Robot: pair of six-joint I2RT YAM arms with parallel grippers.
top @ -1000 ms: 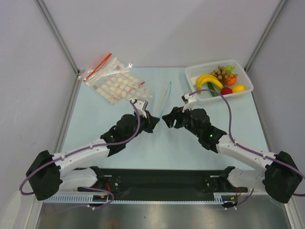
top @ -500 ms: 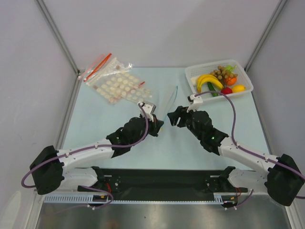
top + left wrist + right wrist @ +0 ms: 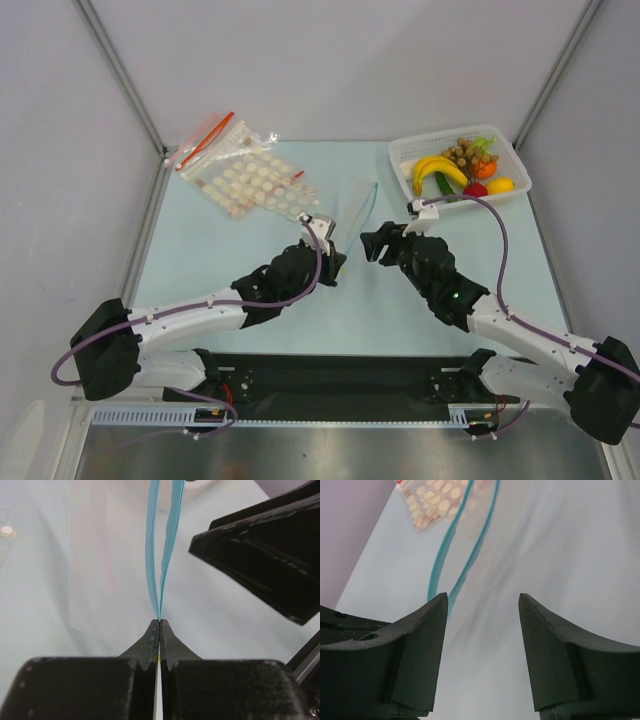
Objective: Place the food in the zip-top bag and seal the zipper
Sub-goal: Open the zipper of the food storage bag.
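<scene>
I have the left fingers (image 3: 148, 641) pressed together on the near end of the zipper (image 3: 152, 555). From that pinch its two teal strips run away from the tips and part, so the mouth of the zip-top bag (image 3: 357, 207) is unsealed. The bag stands on edge over the worktop (image 3: 220, 250), just ahead of the left fingers and beside the right fingers (image 3: 422, 630). Those are apart with nothing between them; the teal strips lie ahead of them, off toward their left tip, not touching. The tan-brown fruits (image 3: 464, 152) and the red fruit (image 3: 476, 190) sit in the white basket (image 3: 512, 152), well beyond the right fingers, outside the bag
</scene>
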